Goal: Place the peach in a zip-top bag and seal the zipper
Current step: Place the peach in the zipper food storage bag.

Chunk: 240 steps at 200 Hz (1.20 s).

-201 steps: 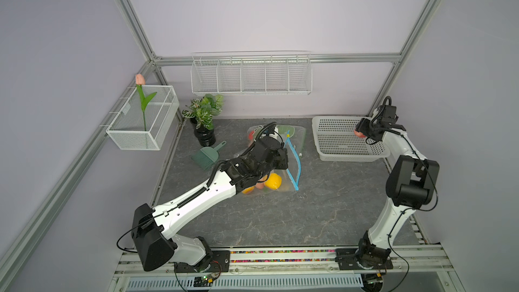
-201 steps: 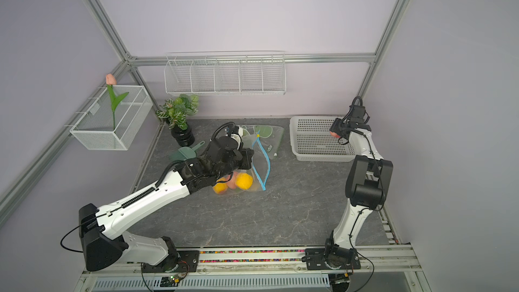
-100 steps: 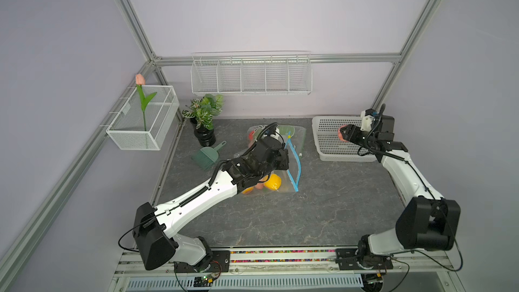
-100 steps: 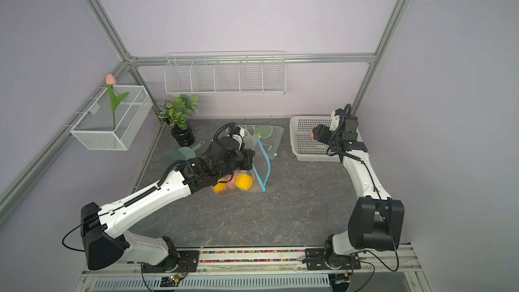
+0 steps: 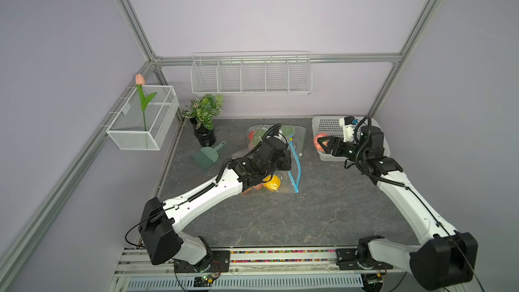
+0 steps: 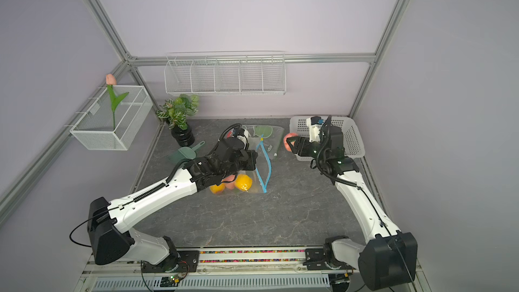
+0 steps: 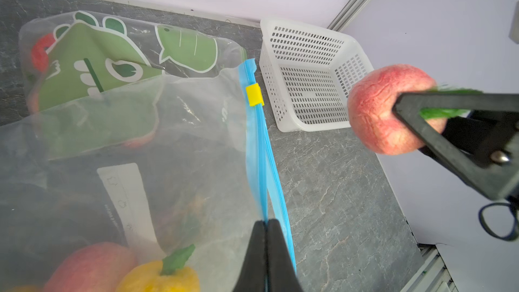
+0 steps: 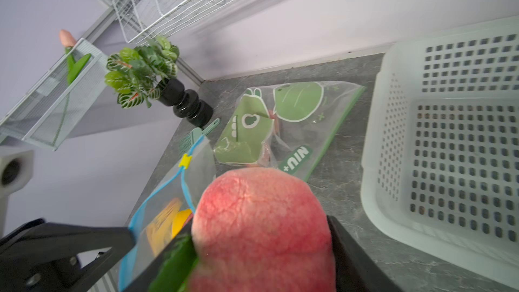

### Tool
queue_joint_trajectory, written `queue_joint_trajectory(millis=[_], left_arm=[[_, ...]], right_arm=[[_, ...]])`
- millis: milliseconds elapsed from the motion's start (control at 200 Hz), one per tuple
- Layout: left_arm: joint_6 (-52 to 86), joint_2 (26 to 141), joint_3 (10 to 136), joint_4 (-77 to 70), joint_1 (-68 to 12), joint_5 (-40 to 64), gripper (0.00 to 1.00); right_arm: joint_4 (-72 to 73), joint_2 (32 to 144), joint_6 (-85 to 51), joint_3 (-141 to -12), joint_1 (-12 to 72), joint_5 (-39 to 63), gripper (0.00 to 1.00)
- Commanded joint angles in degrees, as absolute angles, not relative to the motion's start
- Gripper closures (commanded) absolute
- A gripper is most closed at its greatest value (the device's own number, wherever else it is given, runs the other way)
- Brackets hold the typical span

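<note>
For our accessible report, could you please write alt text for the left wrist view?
The left gripper, shut, pinches the blue zipper strip of a clear zip-top bag holding fruit, its yellow slider farther along. The right gripper holds a peach in the air near a white basket.

Open tabletop [image 5: 310, 175] between basket [image 5: 327, 122] and bag [image 5: 292, 176] — left arm [image 5: 213, 192] overhangs bag.

Left arm [image 5: 207, 192]: stretched forward low over the table, wrist pitched down. Left gripper [image 7: 265, 223]: jaws fully together, pinching one lip of the bag [image 7: 259, 147].

Right arm [image 5: 398, 192]: reaching forward and inward, wrist about level. Right gripper [image 5: 323, 144]: clear of the table, jaws wide, clamped on the peach [image 5: 318, 137].
</note>
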State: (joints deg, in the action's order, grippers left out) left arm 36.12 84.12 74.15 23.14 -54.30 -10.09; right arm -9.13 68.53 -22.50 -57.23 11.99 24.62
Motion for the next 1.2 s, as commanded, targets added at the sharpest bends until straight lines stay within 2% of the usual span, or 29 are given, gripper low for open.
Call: queue_joint_trajectory(millis=[0, 625, 1195], left_arm=[[37.35, 85.26, 76.44, 22.53, -53.96, -9.27, 1.00], [37.53, 86.05, 78.33, 21.55, -53.97, -6.89, 1.00], [39.67, 84.26, 76.56, 18.34, -53.96, -0.34, 1.00]], right_arm=[[-7.14, 66.92, -21.77, -55.72, 14.89, 26.82, 0.33], [-7.38, 71.29, -19.29, -54.12, 24.79, 27.14, 0.32], [-2.37, 79.24, -21.98, -55.58, 27.81, 26.10, 0.31]])
